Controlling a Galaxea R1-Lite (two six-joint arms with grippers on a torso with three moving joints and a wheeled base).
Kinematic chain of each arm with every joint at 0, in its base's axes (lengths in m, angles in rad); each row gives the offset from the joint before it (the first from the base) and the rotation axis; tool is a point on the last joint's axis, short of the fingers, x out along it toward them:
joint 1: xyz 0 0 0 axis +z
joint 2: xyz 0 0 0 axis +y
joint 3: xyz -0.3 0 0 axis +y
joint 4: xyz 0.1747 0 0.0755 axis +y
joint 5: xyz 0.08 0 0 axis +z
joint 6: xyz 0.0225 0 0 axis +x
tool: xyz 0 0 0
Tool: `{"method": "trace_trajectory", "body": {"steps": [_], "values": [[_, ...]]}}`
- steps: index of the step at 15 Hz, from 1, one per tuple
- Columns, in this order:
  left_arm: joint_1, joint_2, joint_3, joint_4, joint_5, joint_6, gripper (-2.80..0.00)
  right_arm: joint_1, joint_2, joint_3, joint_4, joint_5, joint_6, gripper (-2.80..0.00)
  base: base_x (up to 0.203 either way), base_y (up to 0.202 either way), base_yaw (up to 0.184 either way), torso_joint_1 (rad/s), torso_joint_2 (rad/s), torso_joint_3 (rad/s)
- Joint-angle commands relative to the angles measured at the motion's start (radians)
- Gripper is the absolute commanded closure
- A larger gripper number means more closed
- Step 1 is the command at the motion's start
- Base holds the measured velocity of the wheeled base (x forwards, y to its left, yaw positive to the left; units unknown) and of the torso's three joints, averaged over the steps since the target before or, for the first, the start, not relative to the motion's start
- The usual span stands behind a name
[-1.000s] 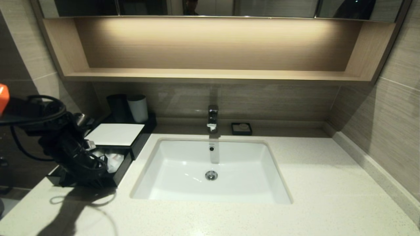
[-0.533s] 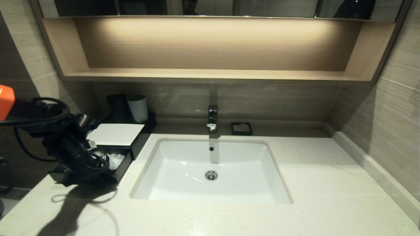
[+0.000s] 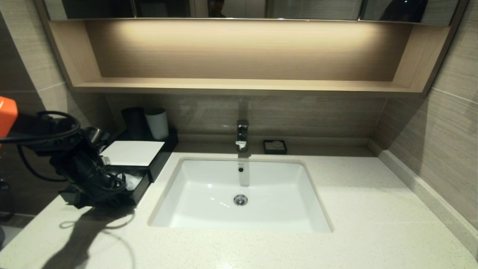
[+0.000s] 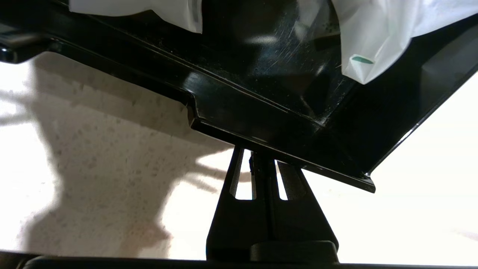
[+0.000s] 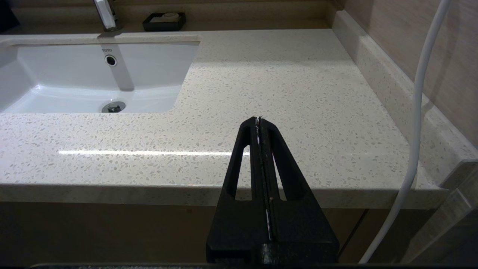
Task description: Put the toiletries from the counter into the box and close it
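Observation:
The black box [image 3: 131, 153] with its white top panel stands on the counter [image 3: 373, 209] left of the sink. Its drawer [image 3: 139, 186] is partly out, with clear-wrapped toiletries [image 3: 130, 182] lying inside. In the left wrist view two translucent sachets [image 4: 373, 41] lie on the drawer floor behind the drawer's front wall [image 4: 261, 127]. My left gripper [image 4: 261, 158] is shut, with its tips against that front wall. My left arm [image 3: 86, 172] covers the drawer's front in the head view. My right gripper [image 5: 258, 121] is shut and empty, over the counter's front edge on the right.
The white sink basin [image 3: 194, 194] with a faucet [image 3: 242, 134] sits mid-counter. A small black soap dish [image 3: 275, 146] stands behind it. A grey cup [image 3: 157, 123] and a dark cup [image 3: 134, 121] stand behind the box. A white cable [image 5: 418, 112] hangs by the right wall.
My left arm has moved toward the wall and the drawer has slid further in under the white top. Less of the toiletries shows now.

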Motion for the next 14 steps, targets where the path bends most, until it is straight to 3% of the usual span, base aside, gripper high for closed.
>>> {"method": "trace_trajectory", "body": {"steps": [1,14], "values": [[0.001,0.001,-0.004,-0.003,-0.001,-0.003,0.00,0.000,0.001,0.000,-0.001,0.001,0.000,0.00,0.000,0.000,0.000,0.000,0.00,0.000],[-0.002,0.010,-0.010,-0.114,-0.006,-0.017,0.00,0.000,0.001,0.000,0.001,0.001,0.000,0.00,0.000,0.000,0.000,0.000,0.00,0.000]]}}
